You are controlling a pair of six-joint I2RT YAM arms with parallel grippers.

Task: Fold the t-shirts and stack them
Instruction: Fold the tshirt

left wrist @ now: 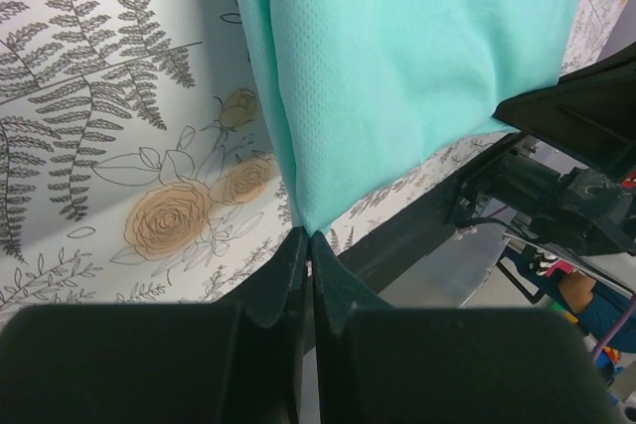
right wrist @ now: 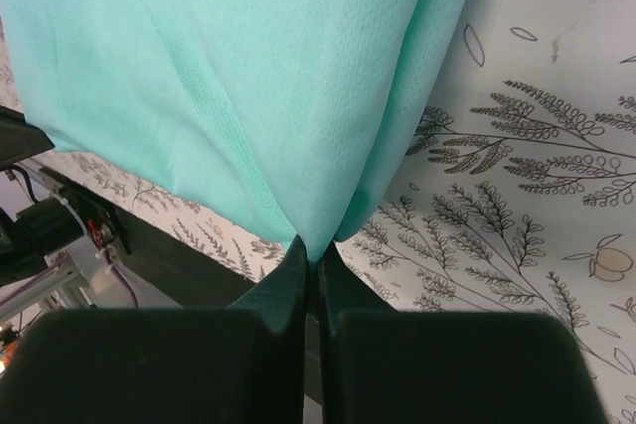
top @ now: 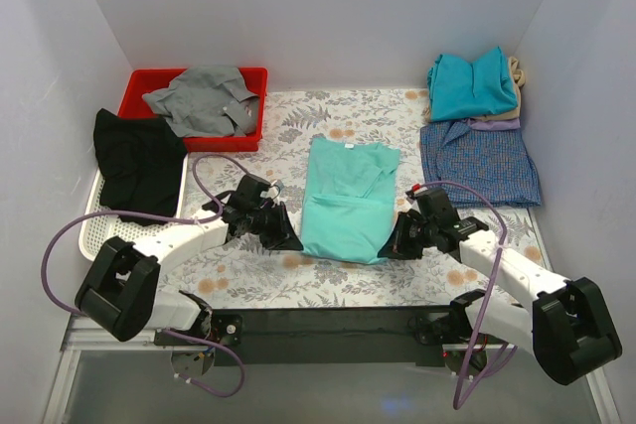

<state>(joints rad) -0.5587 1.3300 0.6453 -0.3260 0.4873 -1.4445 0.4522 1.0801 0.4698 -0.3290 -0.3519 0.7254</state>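
The mint-green t-shirt lies lengthwise in the middle of the floral table, folded into a narrow strip. My left gripper is shut on its near left corner, which shows in the left wrist view. My right gripper is shut on its near right corner, seen in the right wrist view. The mint cloth fills the upper part of both wrist views. A teal-blue shirt sits folded on a stack at the back right, over a beige and a lavender one. A blue check shirt lies flat in front of that stack.
A red bin at the back left holds a grey shirt. A black garment lies over a white tray at the left. The black table edge bar runs along the front.
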